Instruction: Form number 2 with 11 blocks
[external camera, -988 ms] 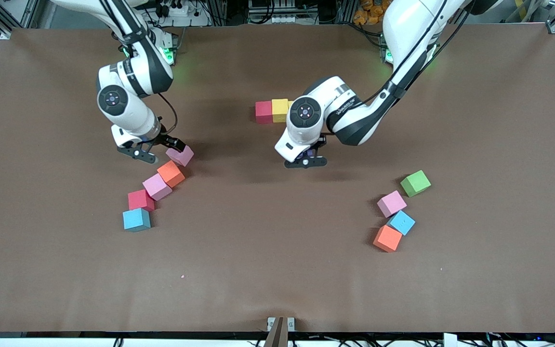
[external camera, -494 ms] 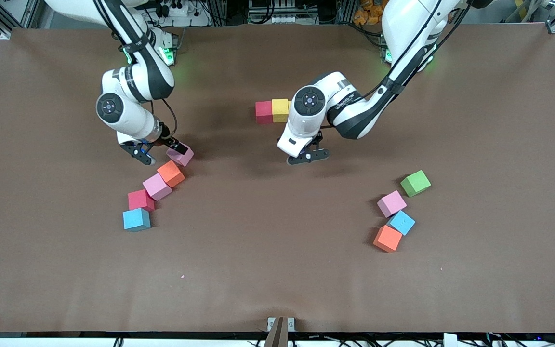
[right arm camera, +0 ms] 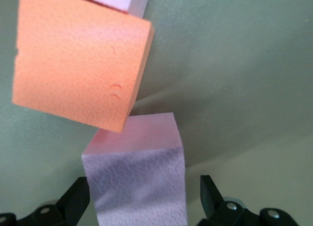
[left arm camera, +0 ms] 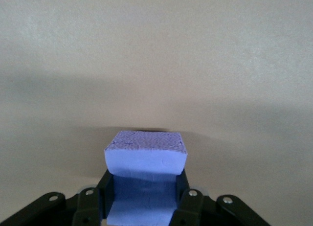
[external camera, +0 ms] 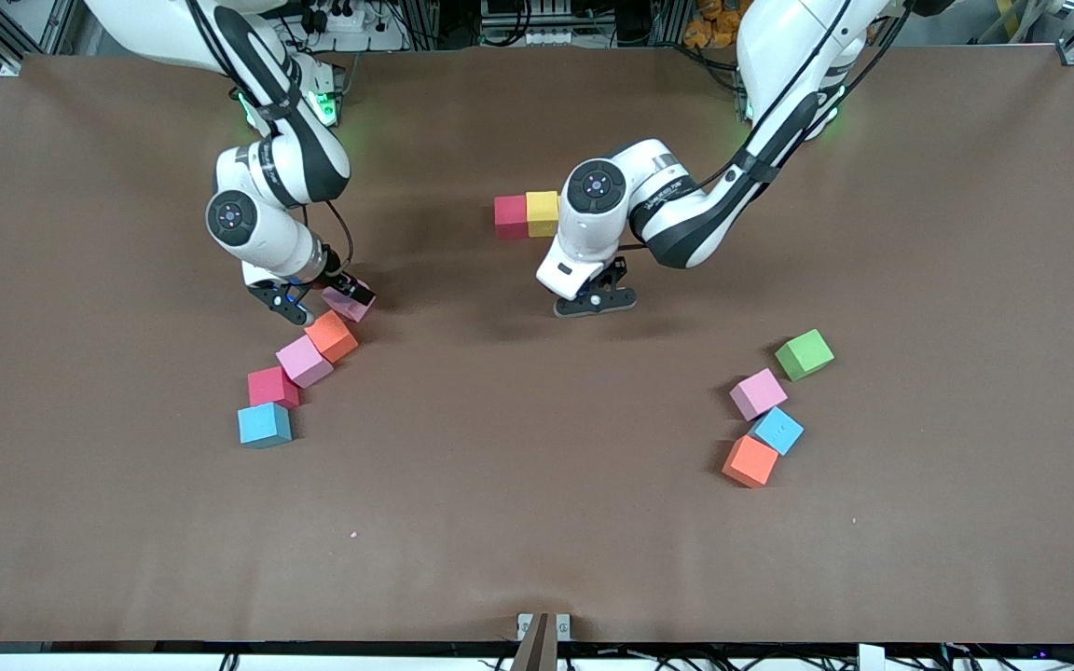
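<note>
- The red cube (external camera: pixel 510 212) and yellow cube (external camera: pixel 543 209) sit touching in a short row near the middle of the table (external camera: pixel 537 522); this row serves as landmark
- The left gripper (external camera: pixel 595 300) is low over the table, just nearer to the front camera than the yellow cube, its fingers (left arm camera: pixel 183 194) clamped on a purple cube (left arm camera: pixel 145 155)
- Toward the right arm's end from the red cube, the right gripper (external camera: pixel 318 296) is down at a pink cube (external camera: pixel 347 302), fingers (right arm camera: pixel 212 192) apart on either side of the cube (right arm camera: pixel 137 174), with a gap showing on one side
- An orange cube (external camera: pixel 332 335) touches that pink cube by a corner; a chain runs on nearer the camera: another pink cube (external camera: pixel 304 361), a second red cube (external camera: pixel 272 386), a blue cube (external camera: pixel 264 424)
- Toward the left arm's end and nearer the camera than the row: green cube (external camera: pixel 804 354), then a clustered third pink cube (external camera: pixel 758 393), second blue cube (external camera: pixel 777 430), second orange cube (external camera: pixel 750 461)
</note>
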Controlling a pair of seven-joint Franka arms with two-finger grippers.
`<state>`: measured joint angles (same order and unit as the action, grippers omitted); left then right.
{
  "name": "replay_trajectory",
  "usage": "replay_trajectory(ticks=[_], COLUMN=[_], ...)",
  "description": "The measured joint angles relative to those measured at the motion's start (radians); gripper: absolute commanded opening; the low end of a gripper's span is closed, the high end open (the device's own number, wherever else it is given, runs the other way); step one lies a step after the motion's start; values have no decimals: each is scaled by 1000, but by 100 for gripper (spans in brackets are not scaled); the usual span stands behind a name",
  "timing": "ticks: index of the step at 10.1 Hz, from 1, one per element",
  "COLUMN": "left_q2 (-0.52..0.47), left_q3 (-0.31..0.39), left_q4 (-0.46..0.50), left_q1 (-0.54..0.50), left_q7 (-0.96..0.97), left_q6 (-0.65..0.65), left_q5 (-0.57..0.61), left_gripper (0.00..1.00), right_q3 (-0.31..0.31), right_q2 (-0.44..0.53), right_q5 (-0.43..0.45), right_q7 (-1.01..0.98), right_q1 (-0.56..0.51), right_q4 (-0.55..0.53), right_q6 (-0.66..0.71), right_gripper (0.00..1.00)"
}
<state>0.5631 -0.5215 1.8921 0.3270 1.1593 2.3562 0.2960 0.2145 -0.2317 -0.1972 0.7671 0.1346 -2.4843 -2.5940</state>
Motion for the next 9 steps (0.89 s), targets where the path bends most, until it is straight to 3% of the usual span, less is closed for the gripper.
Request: replay_trajectory(ticks=[2,9], left_q2=[0,1], left_q3=[-1,-6], left_q4=[22,64], left_q1=[1,19], left_q7=[4,13], left_q6=[21,27], left_q5=[0,32], left_gripper=[44,44], right_q3=[0,-5], right_q2=[-20,-21], right_q5=[0,-2], right_q7=[1,1], right_q1=[7,0], right_q4=[0,7], right_q6=[-16,-23], right_gripper=[87,88])
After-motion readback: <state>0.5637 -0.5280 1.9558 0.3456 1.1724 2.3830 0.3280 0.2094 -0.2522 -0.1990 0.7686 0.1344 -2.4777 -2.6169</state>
